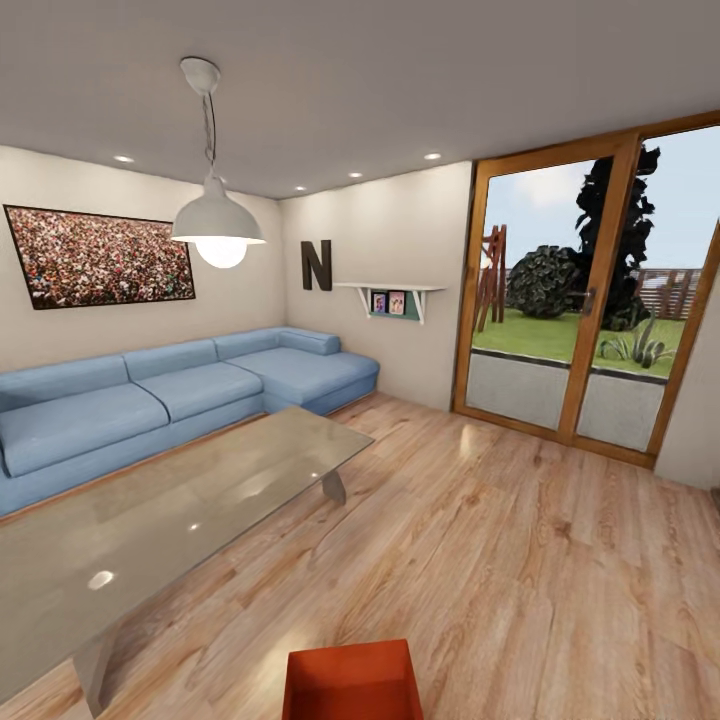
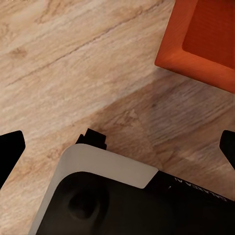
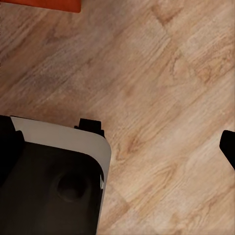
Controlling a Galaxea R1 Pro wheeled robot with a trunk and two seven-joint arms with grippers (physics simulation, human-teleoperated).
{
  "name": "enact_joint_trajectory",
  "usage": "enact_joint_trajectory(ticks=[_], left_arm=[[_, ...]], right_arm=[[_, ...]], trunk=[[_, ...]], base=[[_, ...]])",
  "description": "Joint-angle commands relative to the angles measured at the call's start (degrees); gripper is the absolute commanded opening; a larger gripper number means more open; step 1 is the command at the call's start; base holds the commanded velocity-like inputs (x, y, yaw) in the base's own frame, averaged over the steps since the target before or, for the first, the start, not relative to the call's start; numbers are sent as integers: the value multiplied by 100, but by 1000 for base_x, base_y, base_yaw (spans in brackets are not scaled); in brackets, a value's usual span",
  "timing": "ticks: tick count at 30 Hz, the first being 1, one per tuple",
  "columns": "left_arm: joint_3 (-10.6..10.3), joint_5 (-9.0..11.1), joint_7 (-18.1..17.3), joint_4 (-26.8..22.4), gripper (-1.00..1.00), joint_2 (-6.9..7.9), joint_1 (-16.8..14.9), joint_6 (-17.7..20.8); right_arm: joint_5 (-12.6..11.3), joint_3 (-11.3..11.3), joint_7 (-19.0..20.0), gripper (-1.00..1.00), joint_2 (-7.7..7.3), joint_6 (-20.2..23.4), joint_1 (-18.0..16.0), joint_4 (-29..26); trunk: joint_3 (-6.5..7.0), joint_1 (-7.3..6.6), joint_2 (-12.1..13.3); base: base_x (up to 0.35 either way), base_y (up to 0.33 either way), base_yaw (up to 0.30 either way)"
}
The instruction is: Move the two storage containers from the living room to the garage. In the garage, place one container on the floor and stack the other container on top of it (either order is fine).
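Head view: one storage container (image 1: 352, 682) on wood floor (image 1: 520, 560), stiff, prob. light plastic; grip the rim. Both grippers' fingers spread wide, holding nothing.

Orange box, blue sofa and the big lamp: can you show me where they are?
orange box (image 1: 352, 682), head view, its open inside.
blue sofa (image 1: 180, 395), head view, a seat cushion.
lamp (image 1: 218, 222), head view, its white shade.
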Motion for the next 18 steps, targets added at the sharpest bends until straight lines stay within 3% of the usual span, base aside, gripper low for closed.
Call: enact_joint_trajectory(ticks=[1, 18], left_arm=[[-14, 26, 11, 1, 100, 1, -3, -13], [-14, 26, 13, 1, 100, 2, -3, -13]], right_arm=[[-29, 48, -12, 100, 0, -24, -6, 12], [19, 111, 3, 100, -14, -23, -6, 13]], trunk=[[-7, 0, -4], [-7, 0, -4]], base=[[0, 0, 0], [0, 0, 0]])
